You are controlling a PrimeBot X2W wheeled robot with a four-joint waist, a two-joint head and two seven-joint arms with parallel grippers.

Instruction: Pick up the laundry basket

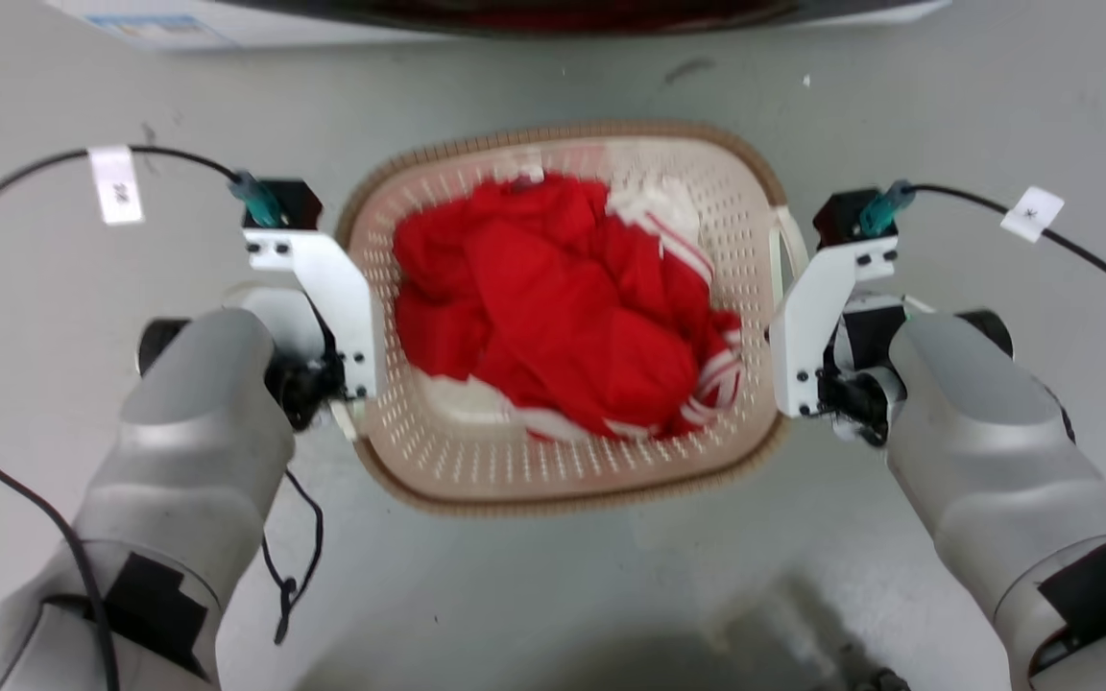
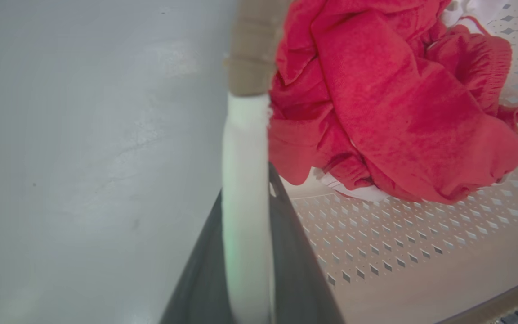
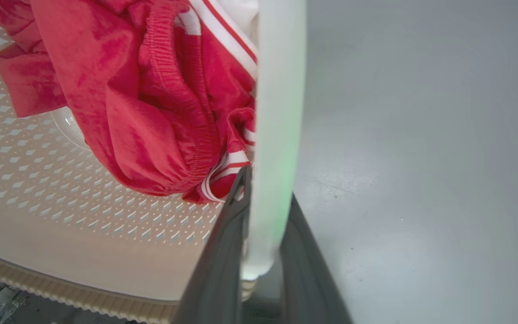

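**rinse_cycle:** Where's the laundry basket in this one, and has the robot got hold of it?

**bolt_n_socks:** Smack in the middle of the head view, over the grey floor, with a pale forearm on either side. It's loaded with red clothes with white stripes. A white appliance runs along the top edge of the frame, well apart from the basket.

**rinse_cycle:** And the tools?

**bolt_n_socks:** In the left wrist view the left tool comes up from the bottom centre. Its two dark fingers are closed in tight, with the basket's white left handle sandwiched between them and no gap on either side. The brown rim carries on above the handle toward the top of the frame. The right wrist view is pretty much the mirror. The right tool is pinched onto the white right handle, with one finger on the basket side and the other on the floor side.

**rinse_cycle:** So is it off the floor?

**bolt_n_socks:** Can't tell. The head view looks straight down and is a bit blurry. There's some dark stuff under the rim at the lower left of the right wrist view, but it's too fuzzy to name.
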